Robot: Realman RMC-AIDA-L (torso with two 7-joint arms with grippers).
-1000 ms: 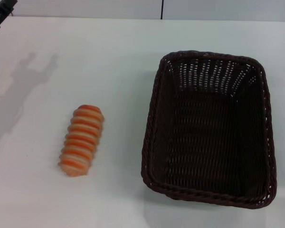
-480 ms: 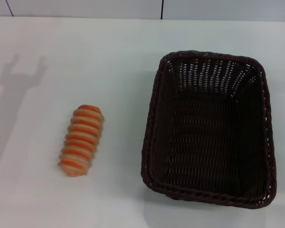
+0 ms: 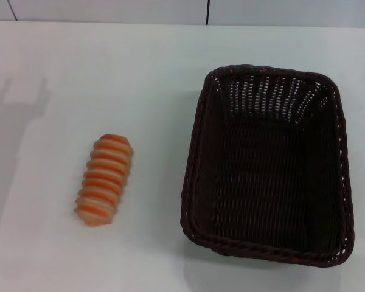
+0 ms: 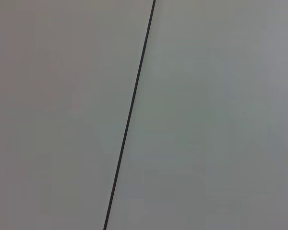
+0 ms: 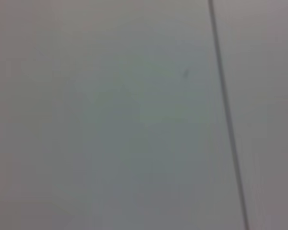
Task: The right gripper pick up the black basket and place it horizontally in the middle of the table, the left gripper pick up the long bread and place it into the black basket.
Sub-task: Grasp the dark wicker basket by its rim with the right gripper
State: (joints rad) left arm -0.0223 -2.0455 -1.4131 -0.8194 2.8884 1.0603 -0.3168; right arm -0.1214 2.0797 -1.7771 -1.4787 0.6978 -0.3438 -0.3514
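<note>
White smooth tabletop, plain surface, bearing two items. Left: a fork-shaped shadow on the table's left edge. Left of centre: small oblong toy loaf, the long bread, orange and cream ridged stripes, lying flat, long axis running near to far. Right: large rectangular dark brown-black woven wicker basket, braided rim, upright, open side up, well apart from the loaf. Left gripper open, going by its shadow; right gripper not in view, its finger state cannot be told. Both wrist views: pale panels with a thin dark seam only
</note>
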